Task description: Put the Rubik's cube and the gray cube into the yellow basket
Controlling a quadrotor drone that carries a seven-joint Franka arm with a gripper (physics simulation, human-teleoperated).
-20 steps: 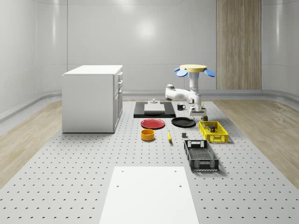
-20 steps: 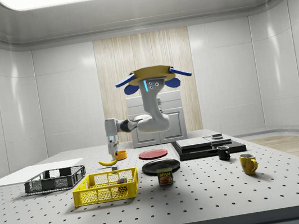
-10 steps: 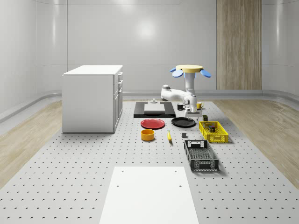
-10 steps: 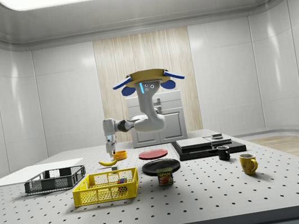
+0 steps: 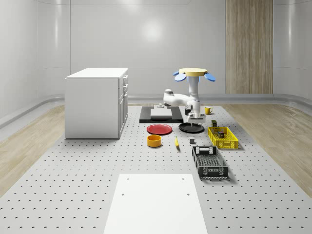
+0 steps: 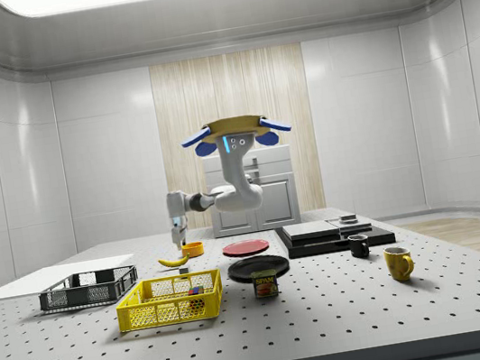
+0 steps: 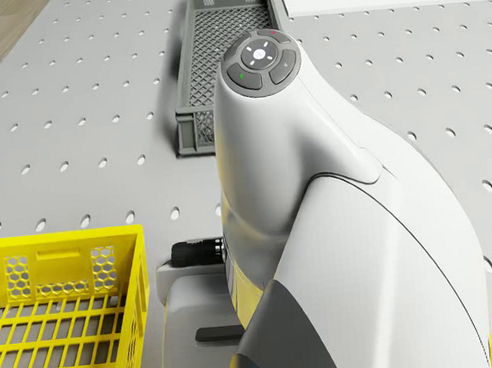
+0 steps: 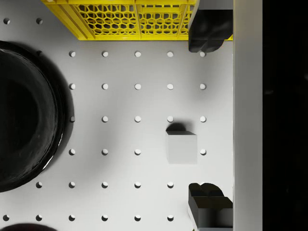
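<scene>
Two dark fingertips [image 8: 207, 36] of the gripper [image 8: 208, 124] stand wide apart, holding nothing, above the gray cube [image 8: 181, 147], which sits on the pegboard table [image 5: 73, 185] between the black plate [image 8: 24, 115] and the yellow basket [image 5: 223, 137]. A Rubik's cube [image 6: 195, 291] lies inside that basket. The drone [image 5: 191, 74] hovers over the table's far end, near the plate

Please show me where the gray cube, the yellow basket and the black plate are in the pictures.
gray cube [image 8: 181, 147], wrist view, middle of its top face.
yellow basket [image 5: 223, 137], whole-scene view, its mesh interior.
black plate [image 8: 24, 130], wrist view, its dark inner surface.
</scene>
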